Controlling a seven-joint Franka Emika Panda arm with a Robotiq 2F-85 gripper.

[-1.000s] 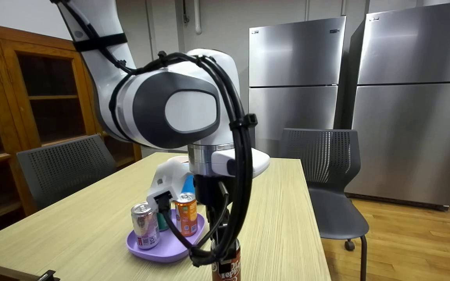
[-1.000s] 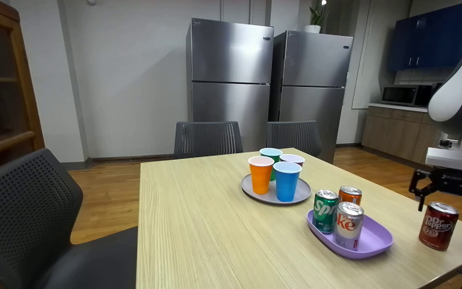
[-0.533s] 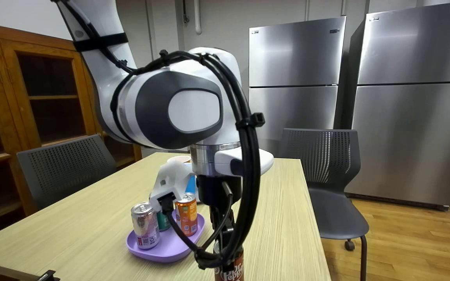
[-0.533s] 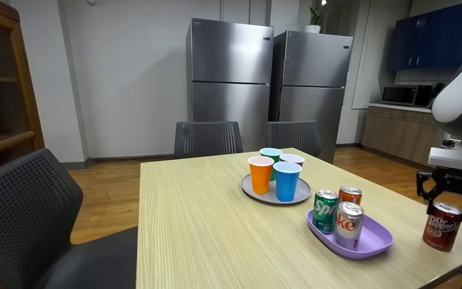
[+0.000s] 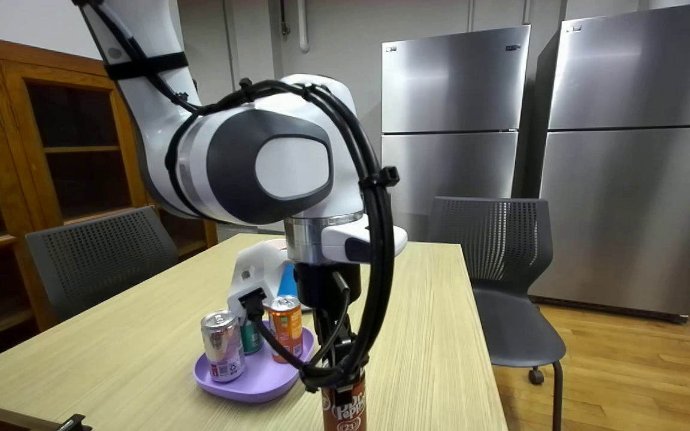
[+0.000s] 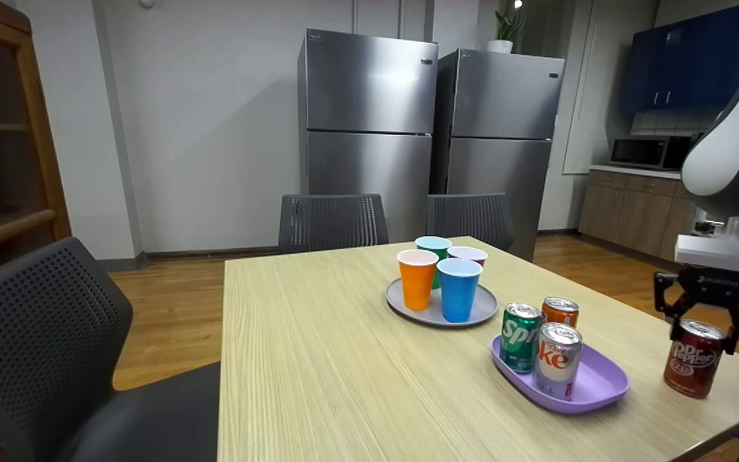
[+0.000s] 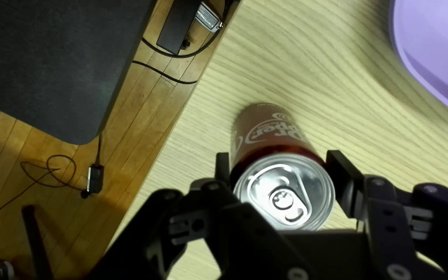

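Purple tray (image 6: 595, 380) has a Sprite can (image 6: 519, 343), a Diet Coke can (image 6: 557, 367) and an orange can (image 6: 560, 312) standing in it, and the gray plate (image 6: 486, 307) farther back carries four cups (image 6: 456, 290). The Dr Pepper can (image 6: 690, 372) is upright near the tray, on or just over the worktop (image 6: 318, 359) (can't tell which), with the gripper (image 6: 703, 339) clamped on its sides. Compared with a second ago, it's gone from spread wide to snug, and the can's shifted slightly.

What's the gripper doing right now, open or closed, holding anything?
Gripper: closed, holding the Dr Pepper can by its sides, near the top.
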